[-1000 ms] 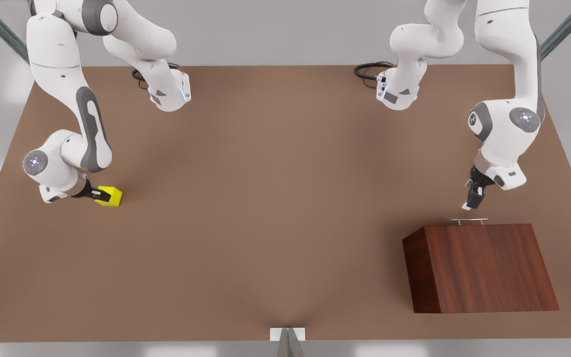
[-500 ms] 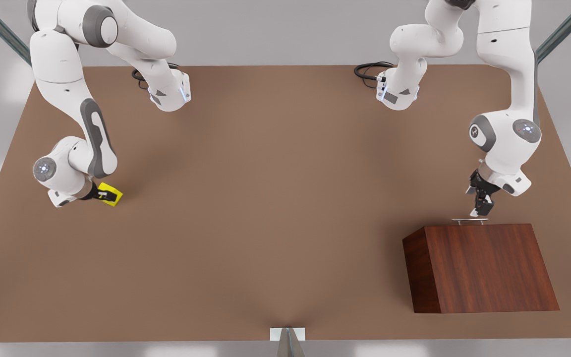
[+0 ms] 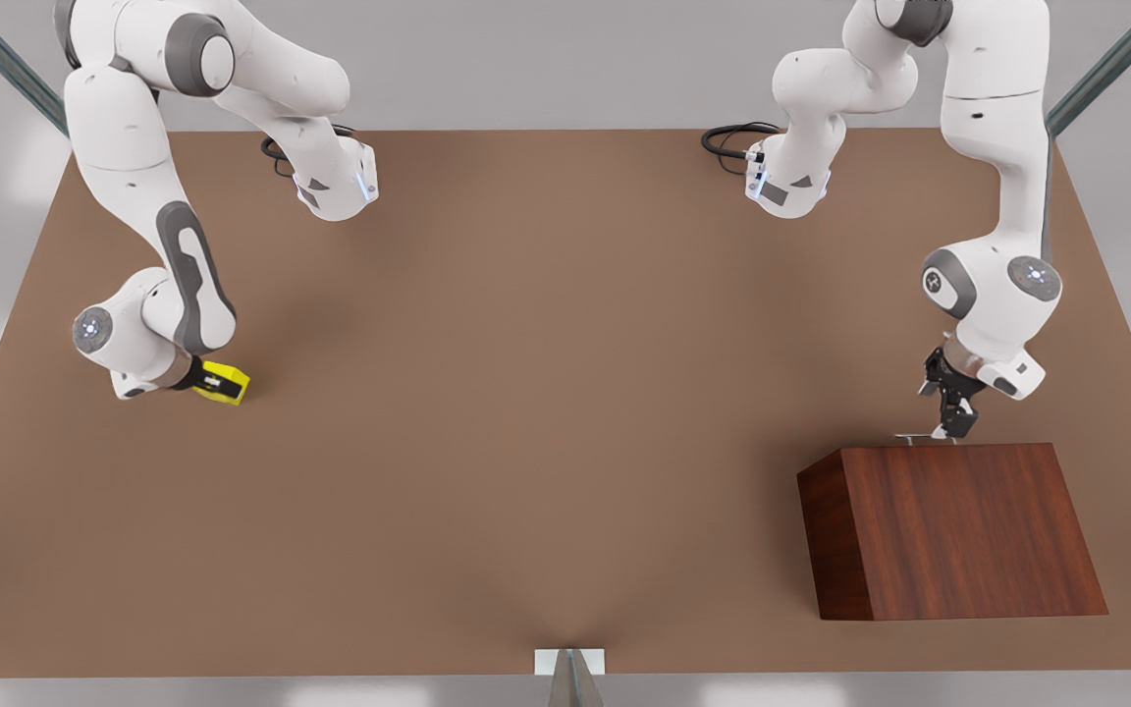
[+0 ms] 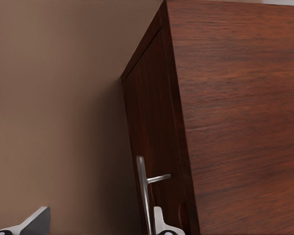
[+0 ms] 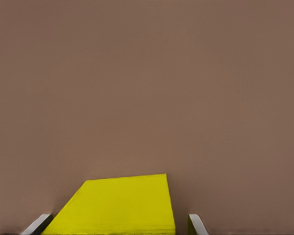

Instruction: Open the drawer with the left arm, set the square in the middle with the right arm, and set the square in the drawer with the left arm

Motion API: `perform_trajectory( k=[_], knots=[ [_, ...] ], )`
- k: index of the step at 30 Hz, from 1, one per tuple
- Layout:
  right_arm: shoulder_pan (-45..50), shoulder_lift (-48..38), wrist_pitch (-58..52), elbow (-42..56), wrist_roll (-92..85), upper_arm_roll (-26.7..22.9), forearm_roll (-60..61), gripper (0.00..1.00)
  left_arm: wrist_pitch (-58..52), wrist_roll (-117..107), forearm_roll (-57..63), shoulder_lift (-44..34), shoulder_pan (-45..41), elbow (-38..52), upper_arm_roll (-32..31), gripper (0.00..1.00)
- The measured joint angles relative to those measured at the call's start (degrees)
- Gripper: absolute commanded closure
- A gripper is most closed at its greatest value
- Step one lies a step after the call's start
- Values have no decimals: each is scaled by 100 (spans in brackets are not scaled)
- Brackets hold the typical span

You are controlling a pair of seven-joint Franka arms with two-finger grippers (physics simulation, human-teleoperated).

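Note:
The square (image 3: 226,383) (image 5: 120,205), a yellow cube, rests on the brown table at the front view's left. My right gripper (image 3: 208,379) (image 5: 117,223) is open, one finger on each side of it, with a small gap at one finger. At the front view's right stands the wooden cabinet (image 3: 958,530) (image 4: 225,98), its drawer (image 4: 152,122) closed. My left gripper (image 3: 954,428) (image 4: 99,223) is open at the silver handle (image 3: 931,438) (image 4: 143,191), and the bar sits between its fingers, close to one. The middle (image 3: 565,393) is bare tabletop.
Both arm bases (image 3: 335,182) (image 3: 786,182) with black cables stand at the table's far edge. A small grey bracket (image 3: 570,668) sits at the near edge. Open tabletop lies between the square and the cabinet.
My left gripper came down from above and behind the handle to the bar itself. My right gripper sank lower over the square, and its wrist shifted slightly toward the front view's right.

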Motion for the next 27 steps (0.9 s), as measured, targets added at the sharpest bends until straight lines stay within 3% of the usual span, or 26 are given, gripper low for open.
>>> perform_trajectory(
  k=[4, 5, 8, 10, 15, 19, 23, 27],
  knots=[
    [-13, -39, -24, -19, -9, 0, 0, 46, 1, 0, -38, 42, 4, 0, 0, 0],
    [-35, -39, -25, -19, -18, 0, 0, 49, -17, 0, -47, 41, 2, -8, 0, 0],
    [-11, -48, -62, -4, -32, 1, 17, 49, -168, -9, -64, 8, 9, -17, 0, 0],
    [-1, -66, -83, 7, -28, 1, 22, 38, -367, -9, -77, -24, 8, -18, 0, 0],
    [51, -175, -87, 20, 5, 9, 26, 38, -837, -132, -94, -204, 9, -34, 9, 0],
    [905, -355, -571, 343, 1331, 126, 25, 36, -837, -131, -96, -243, 14, -214, 88, 0],
    [1019, -359, -581, 624, 2817, 1099, 25, 37, -845, -132, -112, -528, 10, -491, 147, 0],
    [1514, 41, -624, 1243, 4087, 1576, 5, 36, -846, -123, -99, -631, 11, -570, 167, 0]
  ],
)
